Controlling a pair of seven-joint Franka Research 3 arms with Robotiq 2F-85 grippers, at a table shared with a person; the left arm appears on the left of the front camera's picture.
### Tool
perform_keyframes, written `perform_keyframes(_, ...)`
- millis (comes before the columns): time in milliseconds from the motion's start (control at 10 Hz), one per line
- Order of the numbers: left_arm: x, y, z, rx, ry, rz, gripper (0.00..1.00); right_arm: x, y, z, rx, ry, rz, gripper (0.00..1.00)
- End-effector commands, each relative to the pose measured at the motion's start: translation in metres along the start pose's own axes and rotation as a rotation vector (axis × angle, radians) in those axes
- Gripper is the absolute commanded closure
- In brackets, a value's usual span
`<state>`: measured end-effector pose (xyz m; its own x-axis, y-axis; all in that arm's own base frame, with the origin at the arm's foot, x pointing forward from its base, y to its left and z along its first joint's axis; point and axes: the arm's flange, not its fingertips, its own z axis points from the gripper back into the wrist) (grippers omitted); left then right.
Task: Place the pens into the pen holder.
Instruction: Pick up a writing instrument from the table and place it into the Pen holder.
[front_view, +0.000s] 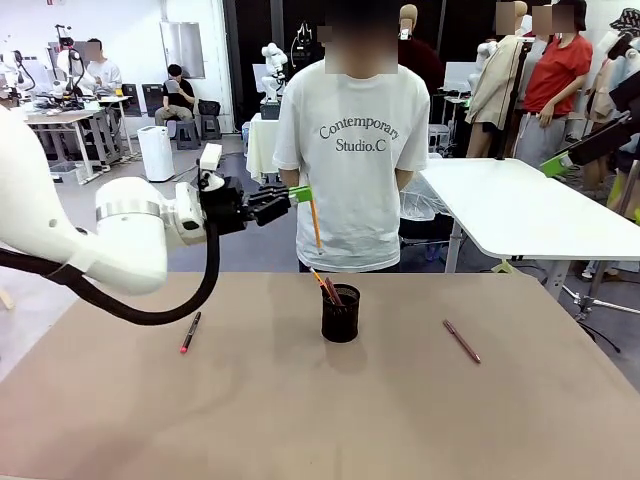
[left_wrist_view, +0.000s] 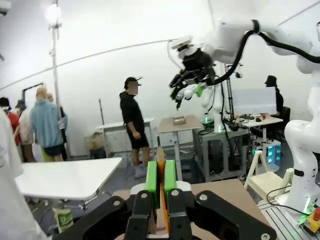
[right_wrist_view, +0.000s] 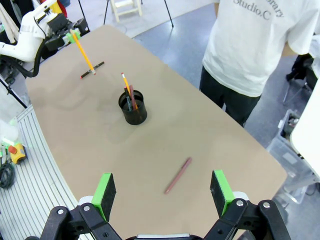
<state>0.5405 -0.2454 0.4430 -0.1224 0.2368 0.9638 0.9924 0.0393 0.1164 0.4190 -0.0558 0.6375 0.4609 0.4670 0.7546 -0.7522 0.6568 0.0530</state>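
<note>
The left pincer (front_view: 300, 193) (left_wrist_view: 160, 176) is closed on the yellow-orange pencil (front_view: 315, 225), its green pads pressed against the shaft from both sides. It hangs well above the tabletop (front_view: 300, 430), and the pencil hangs down from the fingertips, slightly tilted, in front of the person's white shirt (front_view: 350, 180). The pen holder (front_view: 341, 315) stands on the tabletop below this pincer, a little to its right. Three sticks in the holder (front_view: 325, 288), one yellow-orange, one reddish and one dark, lean out over its rim. The black pen with the pink-red end (front_view: 190, 332) lies flat below the left pincer and off to its left, under the arm.

The right pincer (right_wrist_view: 163, 189) is wide open and holds nothing, looking down from high over the tabletop. The dark red pen (right_wrist_view: 178, 175) lies flat below and well ahead of it, seen between its two fingers. The holder sits farther out ahead of this pincer, well apart from that pen.
</note>
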Motion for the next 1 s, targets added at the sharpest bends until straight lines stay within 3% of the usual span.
perform_keyframes(0, -0.020, -0.012, -0.008, -0.033, -0.035, 0.023, 1.00, 0.002, 0.000, 0.000, 0.008, -0.019, 0.003, 0.00)
perform_keyframes(200, -0.030, -0.008, -0.010, -0.046, -0.031, 0.078, 1.00, 0.002, 0.000, 0.000, 0.008, -0.019, 0.003, 0.00)
perform_keyframes(600, -0.023, -0.014, -0.016, -0.041, -0.013, 0.030, 1.00, 0.002, 0.000, 0.000, 0.008, -0.019, 0.003, 0.00)
perform_keyframes(900, -0.063, 0.005, -0.026, -0.058, -0.031, 0.061, 1.00, 0.002, 0.000, 0.000, 0.008, -0.019, 0.003, 0.00)
